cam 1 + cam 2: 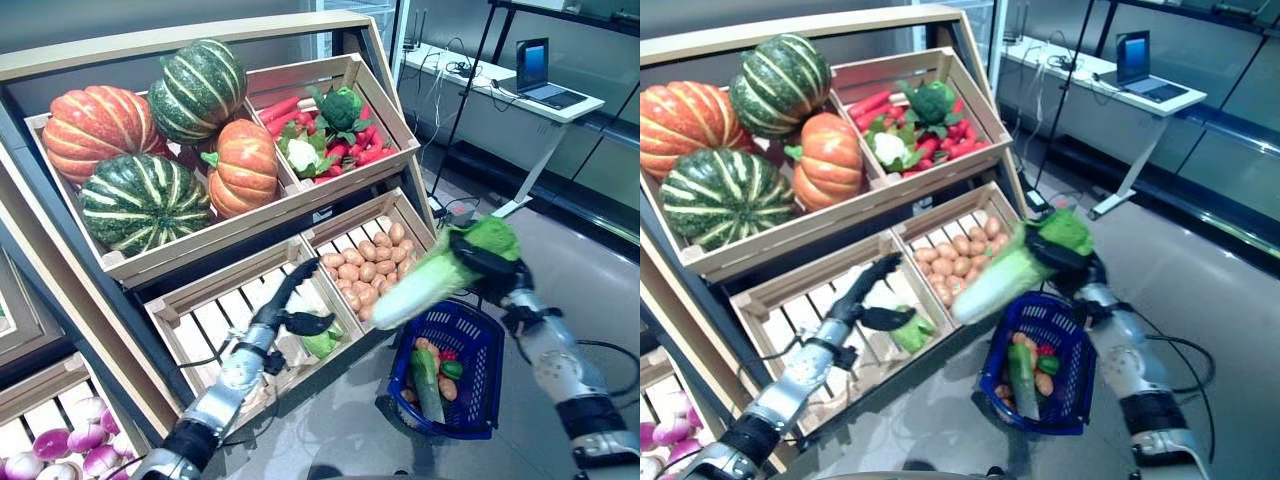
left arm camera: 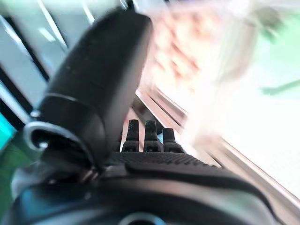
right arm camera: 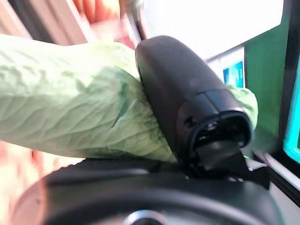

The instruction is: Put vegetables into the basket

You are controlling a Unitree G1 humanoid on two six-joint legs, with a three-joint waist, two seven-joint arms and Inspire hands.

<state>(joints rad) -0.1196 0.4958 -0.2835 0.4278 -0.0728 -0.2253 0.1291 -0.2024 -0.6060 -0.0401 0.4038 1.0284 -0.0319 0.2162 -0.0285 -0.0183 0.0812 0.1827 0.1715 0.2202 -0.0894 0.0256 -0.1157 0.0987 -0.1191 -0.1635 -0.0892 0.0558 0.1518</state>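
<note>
Right hand clamped round the leafy top of the napa cabbage, held in the air above the blue basket — pale stalk end juts out over the potato crate. To do it well: swing the stalk in over the rim, lower, then let go. Left hand hangs slack-fingered over the slatted crate, holding nothing. Right wrist view shows thumb pressed into the leaves — eye views do too; they show the basket w/ veg already in.
</note>
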